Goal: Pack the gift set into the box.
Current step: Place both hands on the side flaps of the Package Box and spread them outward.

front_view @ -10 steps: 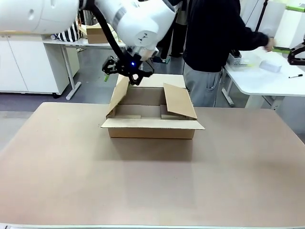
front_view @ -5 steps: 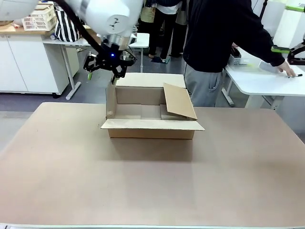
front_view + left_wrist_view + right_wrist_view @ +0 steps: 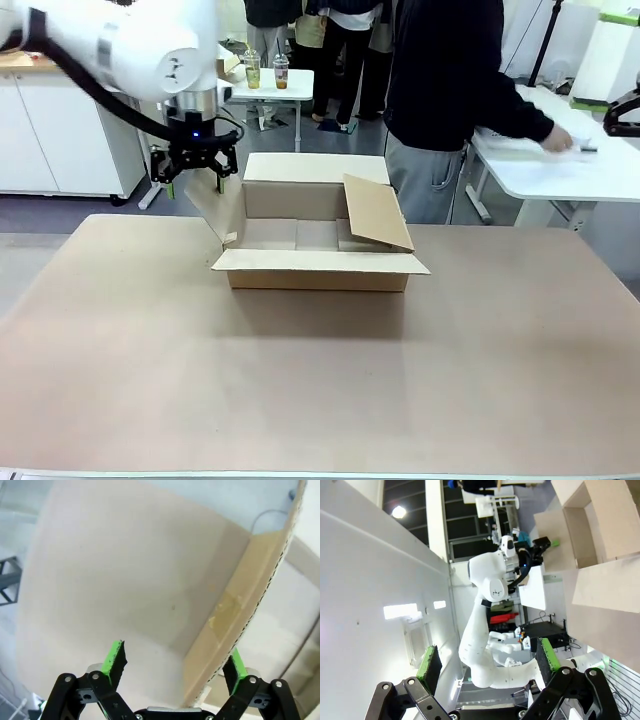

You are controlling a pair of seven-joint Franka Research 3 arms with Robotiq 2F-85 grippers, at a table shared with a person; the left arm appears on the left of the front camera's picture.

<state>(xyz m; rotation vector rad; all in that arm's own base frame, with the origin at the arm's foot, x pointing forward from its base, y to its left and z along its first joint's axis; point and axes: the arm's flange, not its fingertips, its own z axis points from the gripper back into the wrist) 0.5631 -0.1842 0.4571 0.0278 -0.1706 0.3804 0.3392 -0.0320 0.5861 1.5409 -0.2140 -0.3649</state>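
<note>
The box [image 3: 318,270] sits open in the middle of the table. Its far and near flaps are folded out and its right flap [image 3: 375,212] leans inward. The left flap [image 3: 222,208] tilts outward. My left gripper [image 3: 195,172] hangs open at this flap's top edge. In the left wrist view the flap [image 3: 125,580] lies between the fingers of the left gripper [image 3: 176,655], with its corrugated edge [image 3: 250,605] close to one green pad. My right gripper [image 3: 489,652] is open with nothing in it, and it sits at the far right [image 3: 620,62]. The gift set is out of view.
A person [image 3: 450,80] stands behind the box, one hand [image 3: 558,140] reaching onto a white side table [image 3: 540,165] at the right. The brown tabletop [image 3: 320,380] spreads wide in front of the box. In the right wrist view the left arm [image 3: 490,580] and the box [image 3: 600,515] appear sideways.
My left gripper has moved left and slightly down from above the box's back left corner. The left flap swung from leaning inward to tilting outward. The person's hand shifted on the side table.
</note>
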